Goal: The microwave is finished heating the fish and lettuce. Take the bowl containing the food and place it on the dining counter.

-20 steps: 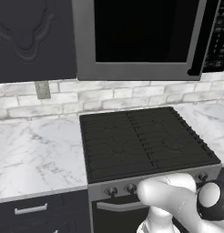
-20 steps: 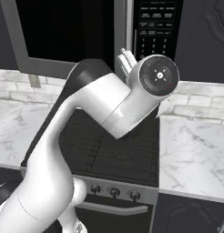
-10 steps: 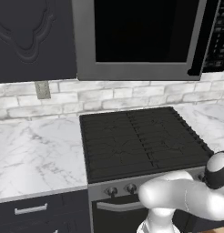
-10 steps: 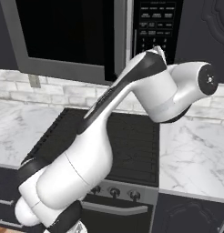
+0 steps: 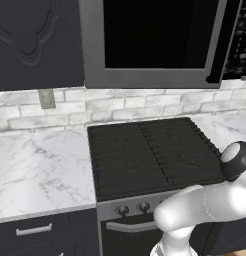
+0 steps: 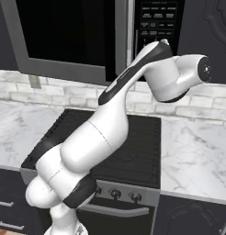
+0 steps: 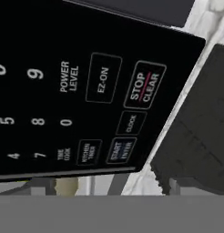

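White lettering is showing on the microwave [image 7: 86, 82] keypad panel [image 7: 100, 104], rolled sideways in the hand view: "POWER LEVEL", "EZ-ON", "STOP CLEAR" with a red bar, "CLOCK", "START ENTER", "KITCHEN TIMER", "TIME COOK". Digits 9, 8, 7, 5, 4 and 0 are reading clearly; one more at the left edge is looking like a 6.
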